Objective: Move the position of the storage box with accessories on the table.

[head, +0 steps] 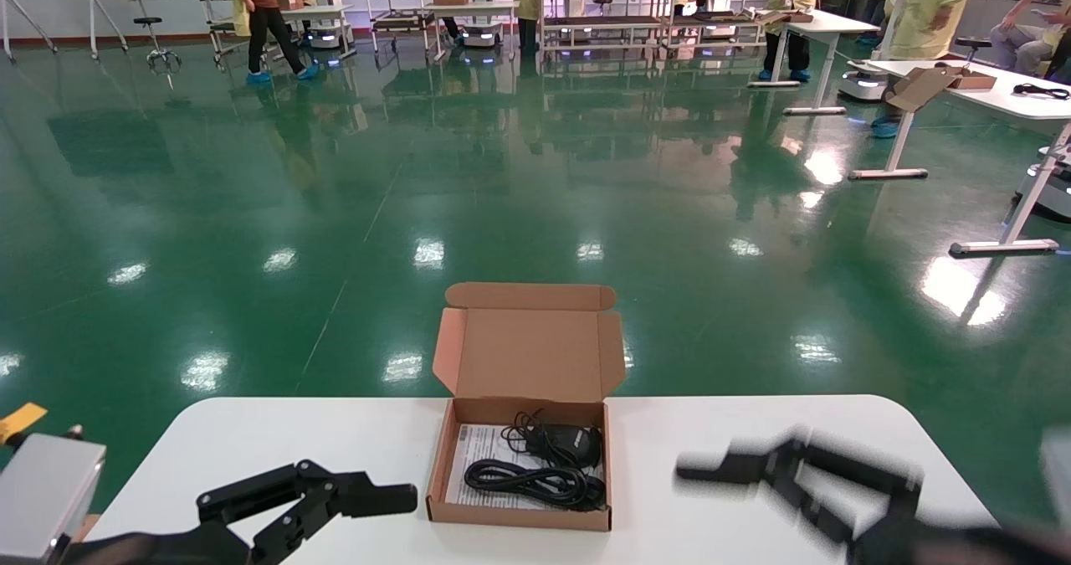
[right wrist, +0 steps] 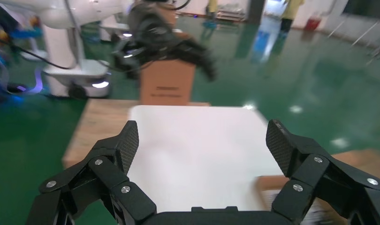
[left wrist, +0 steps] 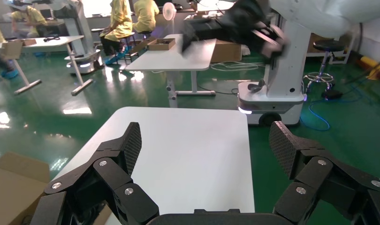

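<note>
The storage box [head: 519,515] sits open in the middle of the white table [head: 251,448], its flap lid standing up at the far side. Inside lie a black power adapter [head: 573,444], its coiled black cable [head: 531,481] and a white printed sheet [head: 479,456]. My left gripper [head: 376,506] is open and empty, high over the table, left of the box and apart from it. My right gripper [head: 736,485] is blurred, open and empty, right of the box. In the left wrist view my open gripper [left wrist: 208,147] faces bare tabletop [left wrist: 188,154]. So does the open gripper [right wrist: 204,144] in the right wrist view.
A corner of the box [left wrist: 10,178] shows at the left wrist view's edge. Green floor lies beyond the table's far edge. White desks [head: 987,96] with a cardboard box [head: 929,84] stand far right. A large brown carton [right wrist: 167,84] stands off the table's left end.
</note>
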